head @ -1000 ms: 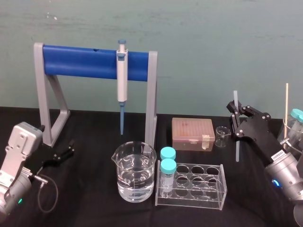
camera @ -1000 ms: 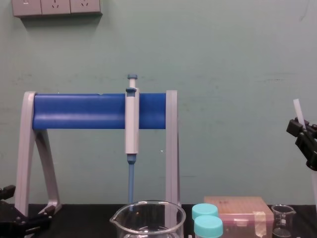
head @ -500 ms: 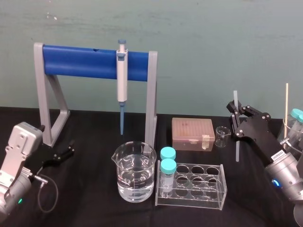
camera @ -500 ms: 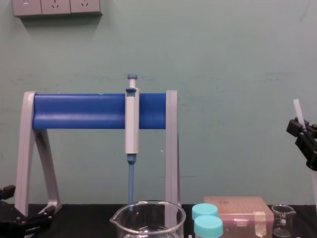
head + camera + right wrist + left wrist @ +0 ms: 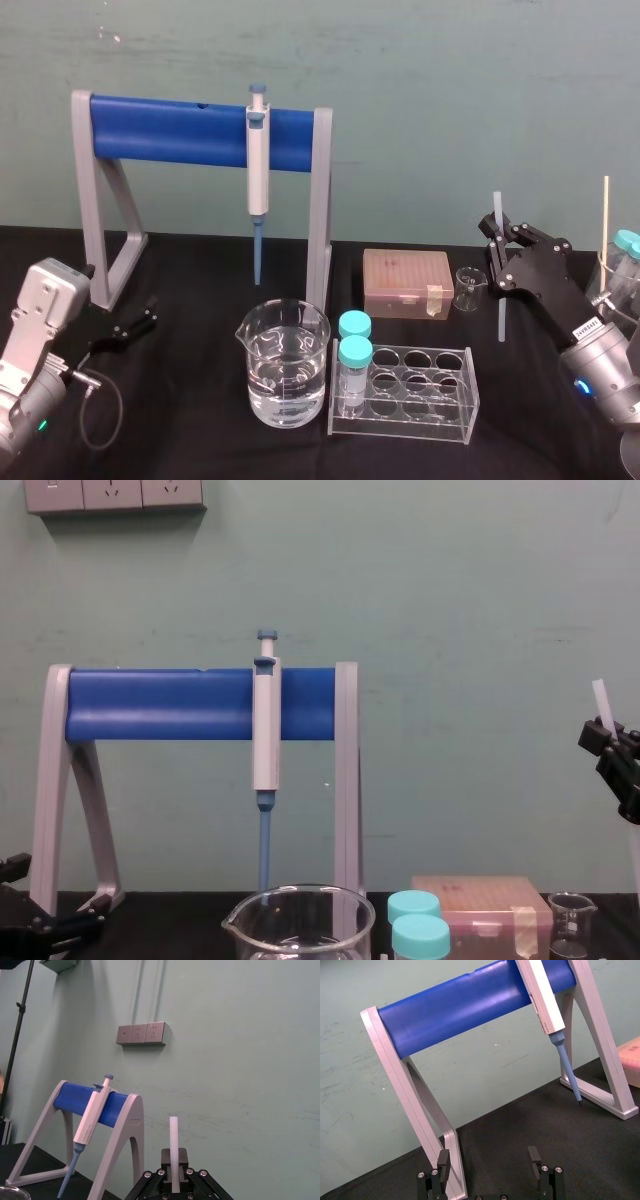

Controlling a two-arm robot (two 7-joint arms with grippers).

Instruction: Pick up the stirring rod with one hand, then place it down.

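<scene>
Left gripper (image 5: 130, 322) parked low by the foot of the pipette stand (image 5: 319, 200), fingers spread, nothing between them. Mid-table: large beaker (image 5: 284, 370), test-tube rack (image 5: 420, 395), pink tip box (image 5: 408, 282). Far right: right gripper (image 5: 497, 250) clamped on the stirring rod (image 5: 501, 315), upright, seemingly clear of the table (image 5: 200, 420), lower end just beside the small beaker (image 5: 467, 288). Likely risks on the way down: a clip against that small beaker, enough to tip it; a tip-first landing and a slide in the grip; release too high, then a bounce or roll.
</scene>
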